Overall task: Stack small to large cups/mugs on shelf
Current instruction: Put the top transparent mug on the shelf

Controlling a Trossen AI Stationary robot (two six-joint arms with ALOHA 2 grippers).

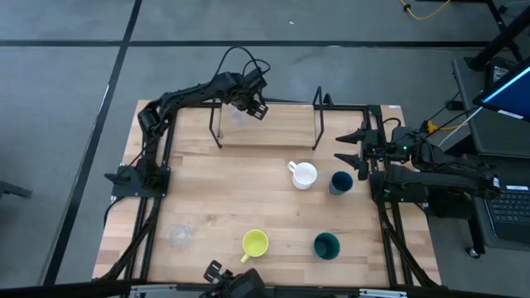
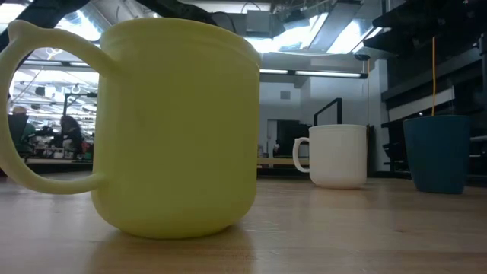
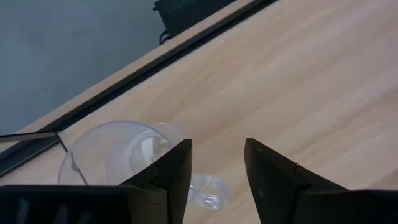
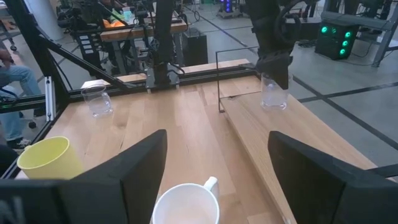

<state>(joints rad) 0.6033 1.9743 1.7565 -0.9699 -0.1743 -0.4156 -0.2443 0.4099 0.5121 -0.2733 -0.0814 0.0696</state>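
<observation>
Left gripper (image 1: pixel 257 108), fingers apart, hovers at upper centre over a clear glass cup (image 4: pixel 273 93) standing on the shelf (image 1: pixel 265 132). Right gripper (image 1: pixel 352 149), fingers apart, waits at right. Judged: one of six placed; white mug (image 1: pixel 304 175), yellow mug (image 1: pixel 255 242) etc. remain on tabletop (image 1: pixel 215 199).

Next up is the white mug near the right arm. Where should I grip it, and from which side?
Probably by the rim, from above. The white mug stands upright, mouth open, so one finger of the right end effector could drop inside the wall. Its handle points toward the shelf, so pinch the wall opposite the handle. The blue cup stands close on the right arm's side; watch that.
</observation>
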